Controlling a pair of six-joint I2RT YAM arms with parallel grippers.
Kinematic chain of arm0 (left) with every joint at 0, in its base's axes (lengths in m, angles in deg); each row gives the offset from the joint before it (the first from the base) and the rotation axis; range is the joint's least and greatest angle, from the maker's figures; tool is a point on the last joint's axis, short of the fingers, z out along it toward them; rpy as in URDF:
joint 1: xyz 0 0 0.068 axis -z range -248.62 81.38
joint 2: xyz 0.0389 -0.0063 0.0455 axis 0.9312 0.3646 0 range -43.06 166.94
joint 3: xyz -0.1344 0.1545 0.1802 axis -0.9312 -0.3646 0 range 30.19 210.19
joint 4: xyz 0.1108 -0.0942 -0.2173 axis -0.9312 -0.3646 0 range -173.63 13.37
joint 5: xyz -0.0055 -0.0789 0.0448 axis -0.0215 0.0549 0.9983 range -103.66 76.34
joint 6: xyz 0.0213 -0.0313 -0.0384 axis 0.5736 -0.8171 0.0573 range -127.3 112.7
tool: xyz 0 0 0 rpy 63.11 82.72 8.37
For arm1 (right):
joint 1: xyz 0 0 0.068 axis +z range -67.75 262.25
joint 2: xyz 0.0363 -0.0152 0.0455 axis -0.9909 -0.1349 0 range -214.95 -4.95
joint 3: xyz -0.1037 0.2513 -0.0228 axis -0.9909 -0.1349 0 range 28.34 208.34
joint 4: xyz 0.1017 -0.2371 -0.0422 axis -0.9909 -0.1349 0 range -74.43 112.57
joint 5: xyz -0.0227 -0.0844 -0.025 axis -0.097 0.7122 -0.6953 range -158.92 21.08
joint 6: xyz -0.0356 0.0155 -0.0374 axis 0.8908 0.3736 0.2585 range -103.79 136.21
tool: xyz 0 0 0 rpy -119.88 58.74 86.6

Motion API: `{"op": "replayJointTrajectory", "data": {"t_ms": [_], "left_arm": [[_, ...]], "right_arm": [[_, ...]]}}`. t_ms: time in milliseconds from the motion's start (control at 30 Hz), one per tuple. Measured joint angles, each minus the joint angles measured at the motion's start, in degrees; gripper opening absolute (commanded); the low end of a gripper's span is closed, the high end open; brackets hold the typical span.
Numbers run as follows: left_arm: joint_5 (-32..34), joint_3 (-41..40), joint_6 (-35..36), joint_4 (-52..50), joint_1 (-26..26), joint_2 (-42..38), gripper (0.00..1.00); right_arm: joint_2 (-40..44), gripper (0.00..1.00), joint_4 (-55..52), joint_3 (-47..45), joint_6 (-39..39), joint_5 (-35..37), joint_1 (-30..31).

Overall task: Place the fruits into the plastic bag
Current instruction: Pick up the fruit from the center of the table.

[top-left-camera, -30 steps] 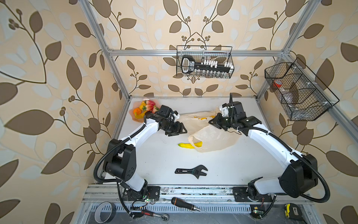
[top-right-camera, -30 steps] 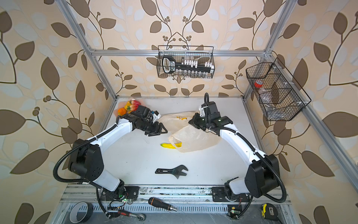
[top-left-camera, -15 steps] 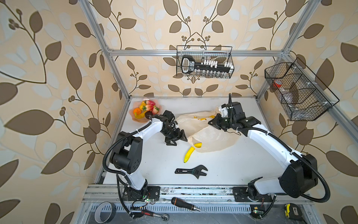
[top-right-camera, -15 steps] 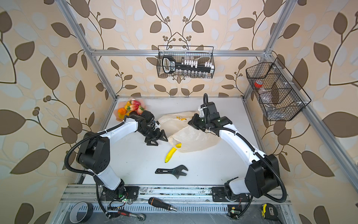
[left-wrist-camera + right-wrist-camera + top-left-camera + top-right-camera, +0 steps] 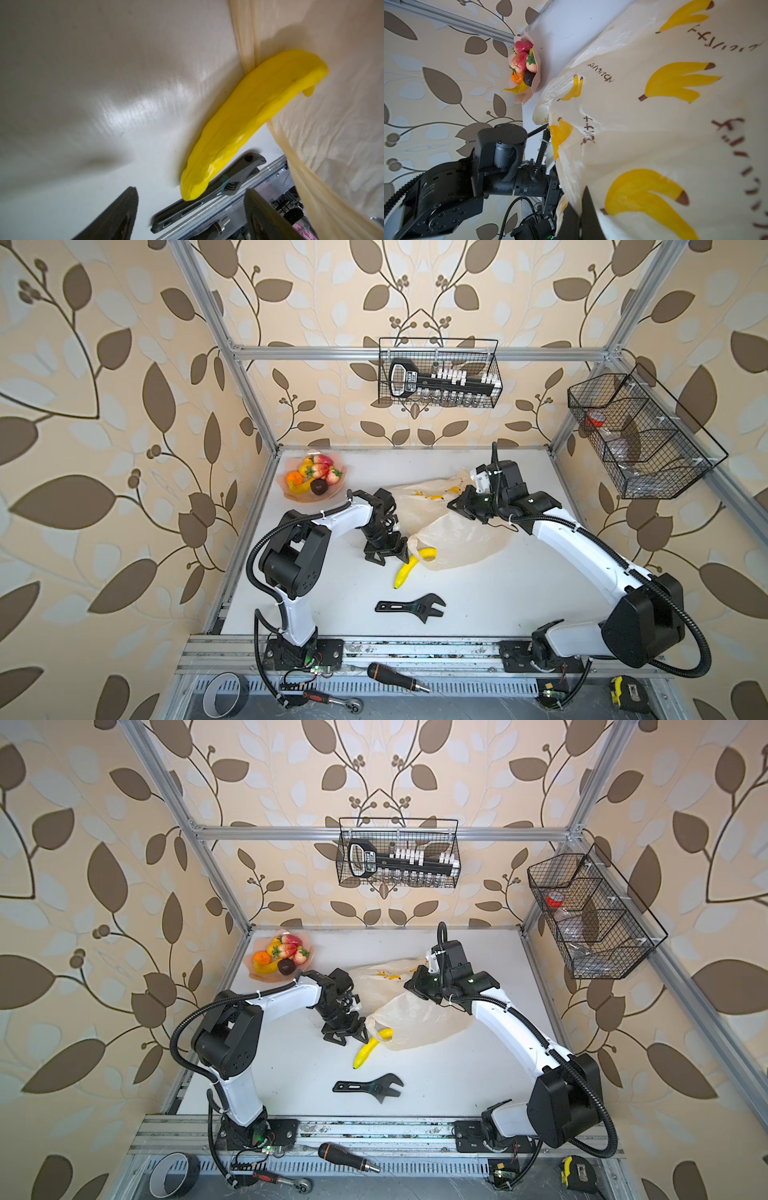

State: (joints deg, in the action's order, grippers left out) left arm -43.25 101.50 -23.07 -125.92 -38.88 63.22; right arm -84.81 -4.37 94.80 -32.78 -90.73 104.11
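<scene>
Left wrist: banana (image 5: 247, 124) stem end inside plastic bag (image 5: 332, 135) mouth, tip out on table (image 5: 83, 83). Left gripper (image 5: 191, 190) jaws spread, empty; right gripper (image 5: 459, 506) clamped on bag film. Banana likely light, slick, slightly squishy: grip mid-body, crosswise.

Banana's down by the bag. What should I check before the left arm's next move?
1. Left gripper open and empty: ok.
2. Banana fully in bag: not ok. One end is inside the mouth and the rest lies on the table.
3. Right gripper shut on bag, holding it up: ok.
4. Wrench apart from banana: ok, though close.
5. Bag mouth wide enough for a push: cannot tell.
</scene>
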Motion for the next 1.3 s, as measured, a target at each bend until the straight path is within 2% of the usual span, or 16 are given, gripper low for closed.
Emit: {"op": "replayJointTrajectory", "data": {"t_ms": [267,433,533,833,933,1133,1300], "left_arm": [[2.5,2.1,0.2,0.2,2.8,2.5,0.81],[5.0,3.6,0.4,0.2,5.3,5.0,0.77],[6.3,4.0,0.3,0.0,6.7,5.3,0.69],[9.1,3.9,0.0,1.0,7.4,5.7,0.26],[9.0,3.7,-0.1,1.5,7.4,5.6,0.15],[7.7,-0.3,-2.6,4.5,5.9,2.6,0.08],[4.5,-4.9,-6.1,7.1,1.1,-5.0,0.07]], "right_arm": [[0.5,0.00,0.0,-0.3,0.0,0.2,0.0],[0.5,0.00,0.0,-0.4,0.0,0.2,0.0],[0.5,0.00,0.1,-0.5,0.0,0.2,0.0],[1.5,0.00,0.2,-1.6,-0.5,0.2,-0.3],[2.7,0.00,0.4,-2.9,-1.1,0.1,-0.9],[5.3,0.00,0.7,-5.6,-2.5,-0.1,-2.4],[6.5,0.00,1.2,-6.4,-3.7,-0.3,-2.7]]}}
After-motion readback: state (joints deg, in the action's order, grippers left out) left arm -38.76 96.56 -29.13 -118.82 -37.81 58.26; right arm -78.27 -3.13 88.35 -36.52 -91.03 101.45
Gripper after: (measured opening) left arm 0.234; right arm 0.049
